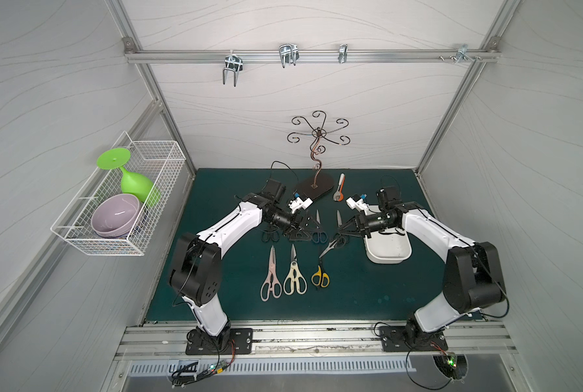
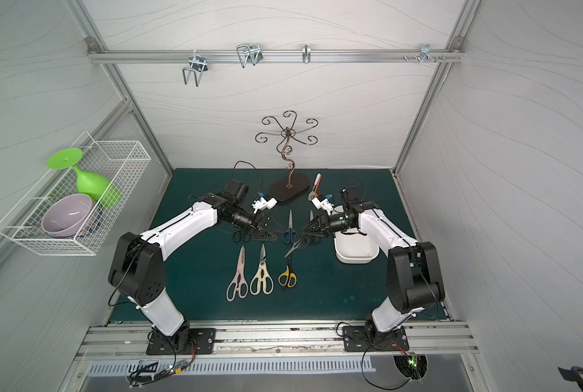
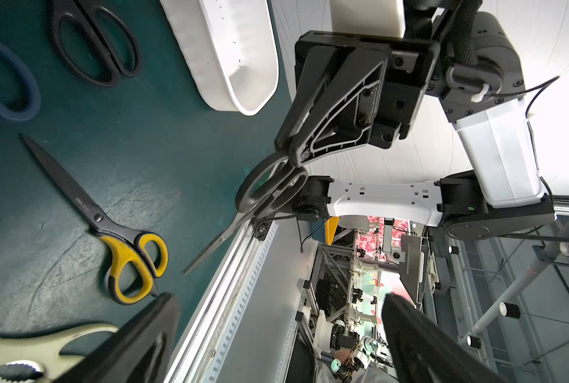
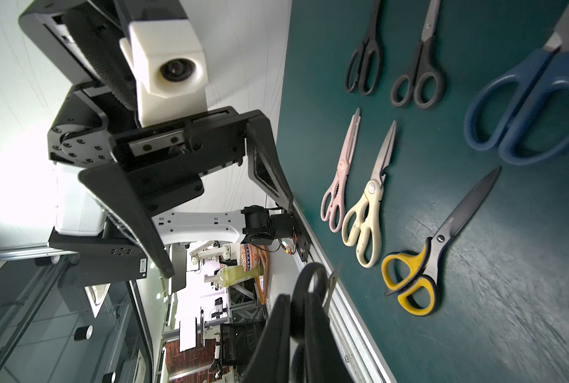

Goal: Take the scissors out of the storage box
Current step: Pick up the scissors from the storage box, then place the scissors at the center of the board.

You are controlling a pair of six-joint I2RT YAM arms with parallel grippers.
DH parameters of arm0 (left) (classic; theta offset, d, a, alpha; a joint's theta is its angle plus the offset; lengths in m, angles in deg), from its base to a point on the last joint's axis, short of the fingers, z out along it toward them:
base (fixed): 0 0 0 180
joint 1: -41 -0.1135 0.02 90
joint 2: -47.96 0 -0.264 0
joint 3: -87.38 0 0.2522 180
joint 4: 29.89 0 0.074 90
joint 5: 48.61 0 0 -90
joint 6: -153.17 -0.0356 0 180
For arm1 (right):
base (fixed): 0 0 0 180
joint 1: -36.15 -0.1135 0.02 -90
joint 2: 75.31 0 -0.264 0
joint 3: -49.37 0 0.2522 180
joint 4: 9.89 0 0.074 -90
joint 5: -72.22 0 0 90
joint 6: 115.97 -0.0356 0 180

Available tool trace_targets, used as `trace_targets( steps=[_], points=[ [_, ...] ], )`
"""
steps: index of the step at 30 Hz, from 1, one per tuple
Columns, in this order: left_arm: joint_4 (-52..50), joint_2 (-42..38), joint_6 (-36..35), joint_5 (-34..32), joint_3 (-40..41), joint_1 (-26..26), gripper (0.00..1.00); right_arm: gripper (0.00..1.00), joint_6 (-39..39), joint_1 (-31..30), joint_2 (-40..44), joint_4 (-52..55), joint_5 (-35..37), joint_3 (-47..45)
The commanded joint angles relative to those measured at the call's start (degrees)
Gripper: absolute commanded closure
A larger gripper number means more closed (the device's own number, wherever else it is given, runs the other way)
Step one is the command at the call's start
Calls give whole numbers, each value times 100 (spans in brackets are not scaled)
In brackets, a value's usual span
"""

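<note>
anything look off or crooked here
One pair: black scissors hang slanted in the air, pinched by a handle in the right gripper, blades angled down toward the yellow pair. Nothing else stands out.

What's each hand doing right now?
Left hand: open, holding nothing.
Right hand: closed on black-handled scissors, gripped by the handle.
</note>
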Motion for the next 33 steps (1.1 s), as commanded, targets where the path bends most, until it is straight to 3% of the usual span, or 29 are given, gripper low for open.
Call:
trace_targets(
  steps=[1,6,16,31,33],
  points=[
    [227,-106,84,-122,6,27,0,90,-272,234,233,-83,249,-224],
    [327,-211,159,-341,64,27,0,90,-735,271,650,-264,858,-485],
    [1826,-847,1185,-985,775,-81,0,94,-2768,-62,2199,-1463,2805,-2038],
    [1921,-1267,1270,-1178,1147,-179,0,94,-4862,-941,4265,-2556,6258,-3660],
    [1935,-1278,1287,-1179,1143,-179,0,94,-5050,-1040,4478,-2613,6456,-3829]
  ],
)
